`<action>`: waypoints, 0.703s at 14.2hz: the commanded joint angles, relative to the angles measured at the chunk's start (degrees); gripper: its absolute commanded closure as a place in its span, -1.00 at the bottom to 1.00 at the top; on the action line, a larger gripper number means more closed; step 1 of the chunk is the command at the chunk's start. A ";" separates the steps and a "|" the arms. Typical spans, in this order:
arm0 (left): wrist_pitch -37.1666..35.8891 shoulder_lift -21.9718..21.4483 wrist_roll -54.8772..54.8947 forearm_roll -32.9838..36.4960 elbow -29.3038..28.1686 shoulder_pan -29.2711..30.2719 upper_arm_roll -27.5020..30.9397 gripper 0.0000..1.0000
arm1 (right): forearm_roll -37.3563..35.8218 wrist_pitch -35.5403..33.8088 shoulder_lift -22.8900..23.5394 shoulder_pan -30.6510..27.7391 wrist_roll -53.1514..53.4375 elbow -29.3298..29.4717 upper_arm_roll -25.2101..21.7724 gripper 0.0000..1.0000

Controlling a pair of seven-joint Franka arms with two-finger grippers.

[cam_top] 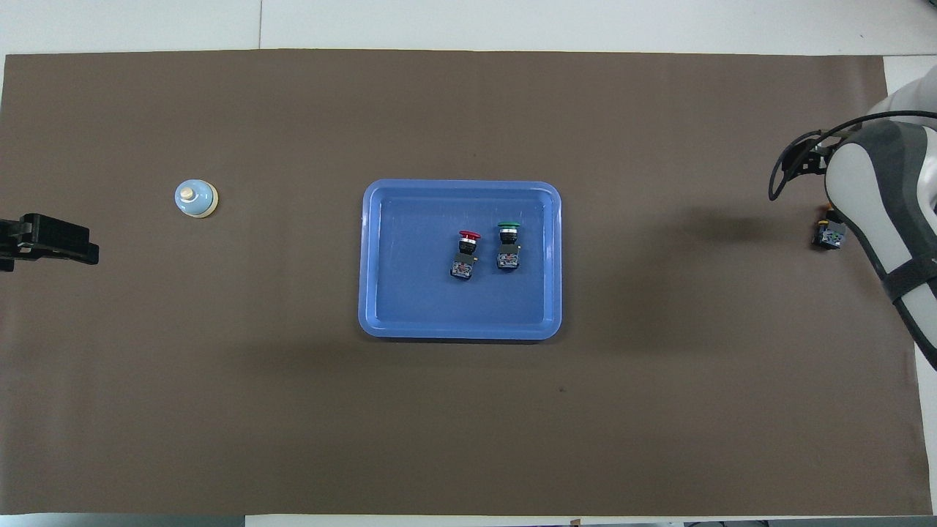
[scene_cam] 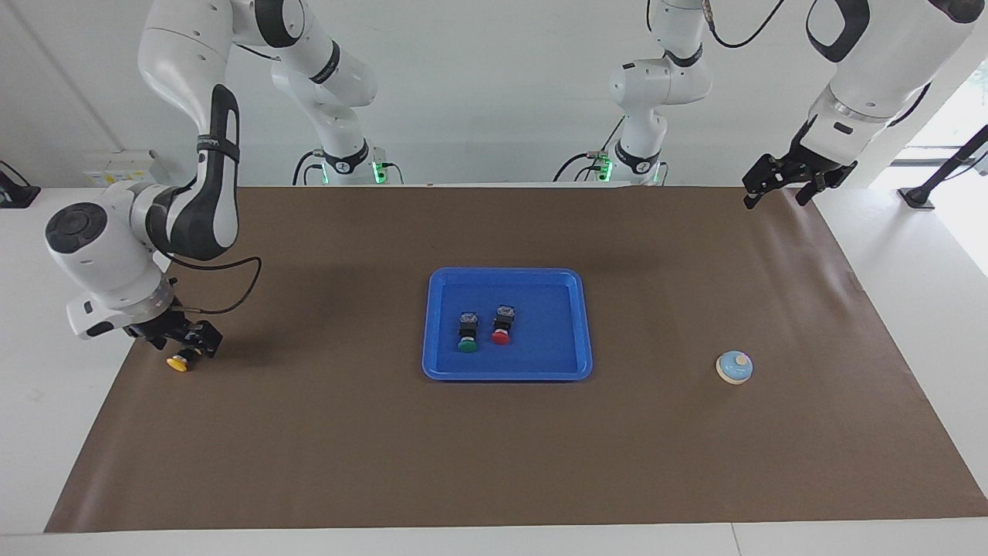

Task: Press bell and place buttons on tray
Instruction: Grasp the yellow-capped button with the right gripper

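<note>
The blue tray (scene_cam: 585,324) (cam_top: 366,256) lies mid-table. In it lie the green button (scene_cam: 466,333) (cam_top: 507,244) and the red button (scene_cam: 501,325) (cam_top: 465,253), side by side. The yellow button (scene_cam: 179,362) (cam_top: 829,236) lies on the brown mat at the right arm's end. My right gripper (scene_cam: 185,346) hangs open some way above it; in the overhead view the forearm hides the fingers. The light blue bell (scene_cam: 734,367) (cam_top: 196,199) sits toward the left arm's end. My left gripper (scene_cam: 779,184) (cam_top: 73,245) waits open, raised over the mat's end.
A brown mat (scene_cam: 494,463) covers the table, with a bare white margin (scene_cam: 46,386) around it. The right arm's forearm (cam_top: 878,197) leans in over the mat's end beside the yellow button. A black cable (scene_cam: 231,297) loops from its wrist.
</note>
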 commanded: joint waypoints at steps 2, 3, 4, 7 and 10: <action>-0.73 -0.16 -0.33 -0.04 0.51 -0.06 0.22 -1.00 | -1.00 7.97 -1.04 -3.59 -3.53 -6.61 1.06 -1.00; -0.73 -0.16 -0.33 -0.04 0.51 -0.06 0.22 -1.00 | -0.91 10.17 -1.04 -4.13 -3.98 -8.28 1.06 -1.00; -0.73 -0.16 -0.33 -0.04 0.51 -0.06 0.22 -1.00 | -0.91 11.76 -1.13 -4.65 -3.99 -9.60 1.06 -1.00; -0.73 -0.16 -0.33 -0.04 0.51 -0.06 0.22 -1.00 | -0.74 12.92 -1.39 -4.75 -3.90 -11.02 1.15 -1.00; -0.73 -0.16 -0.33 -0.04 0.51 -0.06 0.22 -1.00 | -0.30 12.83 -1.66 -4.75 -3.90 -12.16 1.15 -0.83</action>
